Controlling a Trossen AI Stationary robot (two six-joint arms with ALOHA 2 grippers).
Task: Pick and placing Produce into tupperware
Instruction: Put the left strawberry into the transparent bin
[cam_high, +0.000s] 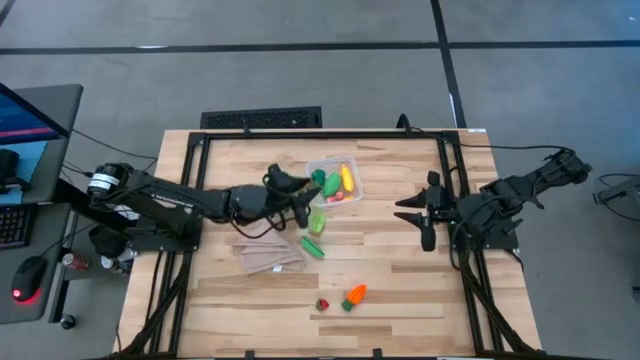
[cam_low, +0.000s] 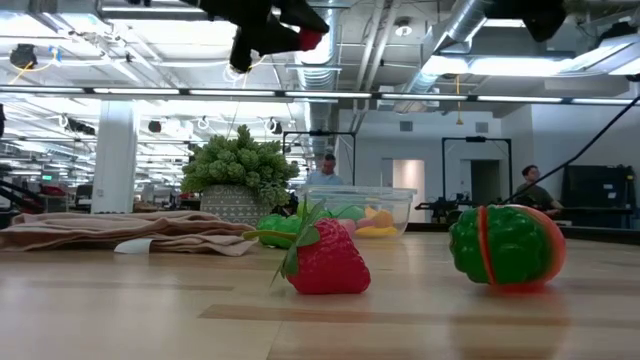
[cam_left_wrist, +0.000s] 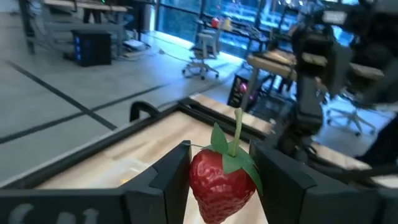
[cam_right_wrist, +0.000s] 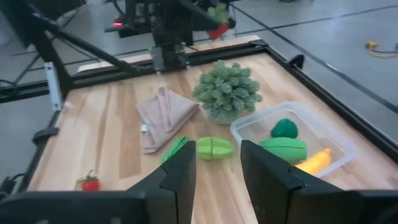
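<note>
A red strawberry is clamped between the left gripper's fingers, held up beside the clear tupperware, where a banana lies. The right gripper is parked apart, fingers parted.

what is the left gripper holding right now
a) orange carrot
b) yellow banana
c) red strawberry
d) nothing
c: in the left wrist view the left gripper is closed on a red strawberry with a green leafy top, pinched between its two fingers.
</note>
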